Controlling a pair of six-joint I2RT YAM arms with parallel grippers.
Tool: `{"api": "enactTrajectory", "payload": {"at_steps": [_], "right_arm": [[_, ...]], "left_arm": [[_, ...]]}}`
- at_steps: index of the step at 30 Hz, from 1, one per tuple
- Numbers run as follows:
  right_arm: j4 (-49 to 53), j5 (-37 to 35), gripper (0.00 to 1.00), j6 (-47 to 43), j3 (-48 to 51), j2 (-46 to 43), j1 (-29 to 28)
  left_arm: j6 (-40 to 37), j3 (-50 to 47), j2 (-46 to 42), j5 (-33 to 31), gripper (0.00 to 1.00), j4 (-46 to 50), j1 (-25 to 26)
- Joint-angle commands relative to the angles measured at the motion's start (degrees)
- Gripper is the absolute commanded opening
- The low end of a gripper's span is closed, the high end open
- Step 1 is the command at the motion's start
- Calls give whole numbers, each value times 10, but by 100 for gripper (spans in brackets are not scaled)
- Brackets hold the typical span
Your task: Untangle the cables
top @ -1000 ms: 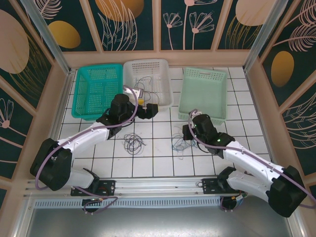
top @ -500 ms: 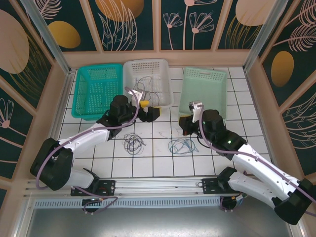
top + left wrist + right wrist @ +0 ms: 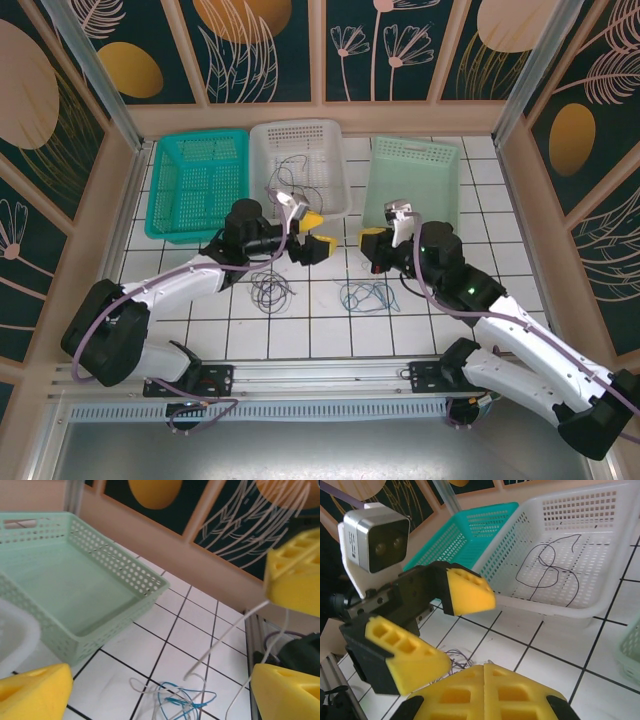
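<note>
Three baskets: teal, white, mint. The left arm and right arm reach forward, claws facing each other just before the white basket. The left claw gapes, empty. The right claw is clenched on a pale strand slanting down to the blue-and-pale tangle, front-right of that basket. A dark tangle lies on the bench straight in front, and one black cable loops inside.

White tiled floor; dark floral wall panels.
</note>
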State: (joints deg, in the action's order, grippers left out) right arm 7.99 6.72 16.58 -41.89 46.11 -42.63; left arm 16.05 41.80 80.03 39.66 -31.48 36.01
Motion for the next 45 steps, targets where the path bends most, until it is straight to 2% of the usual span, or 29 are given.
{"api": "enactTrajectory", "payload": {"at_steps": [1, 11, 15, 19, 23, 26, 29, 39, 45], "right_arm": [[-19, 25, 0, -11, -16, -6, -1], [-16, 33, 0, -13, -13, -22, 7], [-18, 33, 0, -15, -19, -24, 10], [-1, 5, 0, -29, -54, -25, 10], [23, -25, 0, -63, -112, -23, 10], [38, -51, 0, -85, -150, -21, 10], [35, -64, 0, -97, -173, -21, 10], [-17, -37, 0, -115, -214, -21, 10], [9, 0, 0, -111, -243, 1, 10]], "left_arm": [[-36, 21, 11, 26, 91, -10, 12], [-61, 43, 27, 78, 85, -18, 24], [-61, 51, 37, 71, 85, -16, 32], [-37, 42, 33, 33, 84, -48, 32], [6, 1, 8, -83, 97, -111, 32], [31, -43, -23, -141, 99, -172, 32], [42, -70, -51, -178, 99, -192, 33], [25, -76, -64, -167, 99, -163, 33], [9, -58, -44, -115, 99, -163, 33]]}}
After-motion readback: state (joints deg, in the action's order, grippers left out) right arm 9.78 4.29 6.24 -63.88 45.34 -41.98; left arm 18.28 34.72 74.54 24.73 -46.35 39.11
